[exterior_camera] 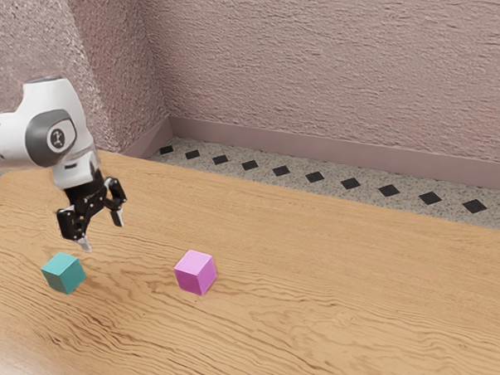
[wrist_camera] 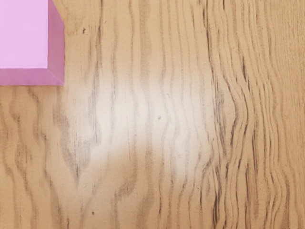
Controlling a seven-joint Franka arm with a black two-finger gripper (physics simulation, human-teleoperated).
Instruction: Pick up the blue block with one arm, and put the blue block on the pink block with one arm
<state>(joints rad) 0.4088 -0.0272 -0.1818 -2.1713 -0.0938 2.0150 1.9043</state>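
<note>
Our arm point(exterior_camera: 40, 134) comes in from the exterior view's left, and our jaws hang above the tabletop point(exterior_camera: 321, 301), spread apart and released. The blue block point(exterior_camera: 64, 272) sits on the wood just below them, a little toward the exterior view's left, apart from the fingertips. It rests flat, with one corner turned toward the camera.

The pink block point(exterior_camera: 195, 271) stands on the tabletop toward the exterior view's right of the blue block, with a stretch of bare wood between the two. In the wrist view the pink block point(wrist_camera: 24, 36) lies off to one side of our hand, showing its top face and two shaded sides, and plain wood grain point(wrist_camera: 167, 143) lies under the hand.

Past the pink block the tabletop runs on, open and bare, toward the exterior view's right and toward the near edge of that view. The tabletop's far edge slants across the exterior view behind both blocks. Beyond it lies a speckled floor point(exterior_camera: 332, 171) with dark diamond tiles, then a baseboard point(exterior_camera: 331, 146) and a rough wall point(exterior_camera: 311, 60). Both blocks sit well in from that far edge.
</note>
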